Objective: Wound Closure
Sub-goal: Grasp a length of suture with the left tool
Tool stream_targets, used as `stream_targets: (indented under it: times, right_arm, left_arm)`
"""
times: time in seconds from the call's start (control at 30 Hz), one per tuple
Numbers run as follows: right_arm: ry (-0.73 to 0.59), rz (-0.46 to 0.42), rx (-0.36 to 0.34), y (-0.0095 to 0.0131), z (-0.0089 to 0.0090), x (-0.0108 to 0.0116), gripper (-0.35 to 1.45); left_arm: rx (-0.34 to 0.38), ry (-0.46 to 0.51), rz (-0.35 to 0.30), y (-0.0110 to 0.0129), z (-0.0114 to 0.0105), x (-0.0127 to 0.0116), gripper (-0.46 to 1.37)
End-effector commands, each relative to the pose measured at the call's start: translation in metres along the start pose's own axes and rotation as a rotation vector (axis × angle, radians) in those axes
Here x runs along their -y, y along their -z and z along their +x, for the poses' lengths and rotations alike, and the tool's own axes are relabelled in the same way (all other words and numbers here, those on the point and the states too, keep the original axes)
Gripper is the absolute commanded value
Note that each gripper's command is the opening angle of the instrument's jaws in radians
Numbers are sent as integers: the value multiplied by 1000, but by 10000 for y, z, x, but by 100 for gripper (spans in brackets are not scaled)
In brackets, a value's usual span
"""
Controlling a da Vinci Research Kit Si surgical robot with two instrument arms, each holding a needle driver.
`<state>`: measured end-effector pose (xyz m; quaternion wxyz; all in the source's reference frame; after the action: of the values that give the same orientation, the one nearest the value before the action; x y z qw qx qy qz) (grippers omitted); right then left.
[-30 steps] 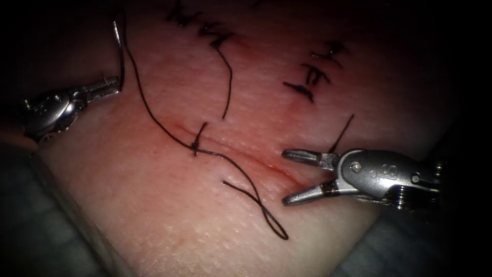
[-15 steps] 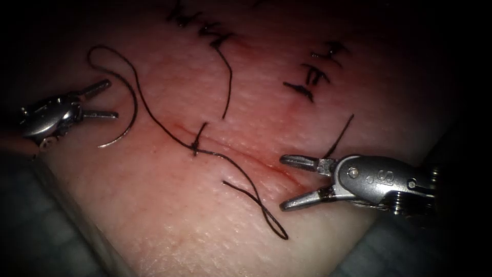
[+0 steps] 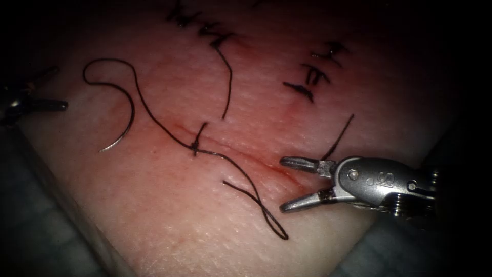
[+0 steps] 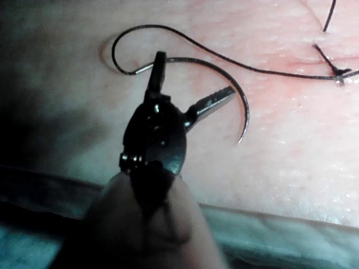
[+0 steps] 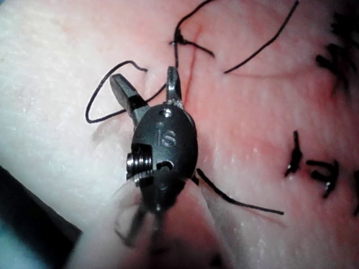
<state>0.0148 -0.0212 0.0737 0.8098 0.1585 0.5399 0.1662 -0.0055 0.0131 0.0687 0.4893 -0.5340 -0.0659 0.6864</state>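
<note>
Pale tissue [image 3: 154, 205] is carrying the loose needle [image 3: 120, 128] left of the cut [image 3: 266, 165]; I'm holding both tools, left [image 4: 193, 84] and right [image 3: 289, 184], wide and empty, risking snagging thread [image 3: 154, 118].

A grey-blue cloth [image 3: 36, 231] lies under the tissue's lower-left edge in the endoscope view, and more of it [image 3: 364, 256] shows at the lower right. In the left wrist view the same cloth [image 4: 291, 241] runs along the tissue's border.

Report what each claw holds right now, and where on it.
Nothing: left claw and right claw are open; the needle lies loose on the tissue.
</note>
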Motion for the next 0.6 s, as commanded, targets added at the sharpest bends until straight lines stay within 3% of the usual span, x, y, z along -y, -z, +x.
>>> stream_targets:
  times: [0.03, 0.2, 0.3, 0.53, 0.6]
  right_arm:
    - [-1, 0, 0, 0, 0, -1, 72]
    - [-2, -2, 1, 1, -2, -4, 73]
    - [-3, -4, 2, 0, -3, -7, 73]
    - [-5, -7, 4, 3, -6, -12, 73]
    - [-5, -6, 5, 5, -7, -14, 73]
  left_arm:
    - [20, -11, 4, 2, 8, -1, 81]
    - [69, -109, 20, 2, 43, -18, 78]
    - [91, -157, -10, -3, 60, -35, 75]
    - [127, -239, -54, -22, 76, -74, 76]
    - [174, -282, -67, -32, 80, -90, 75]
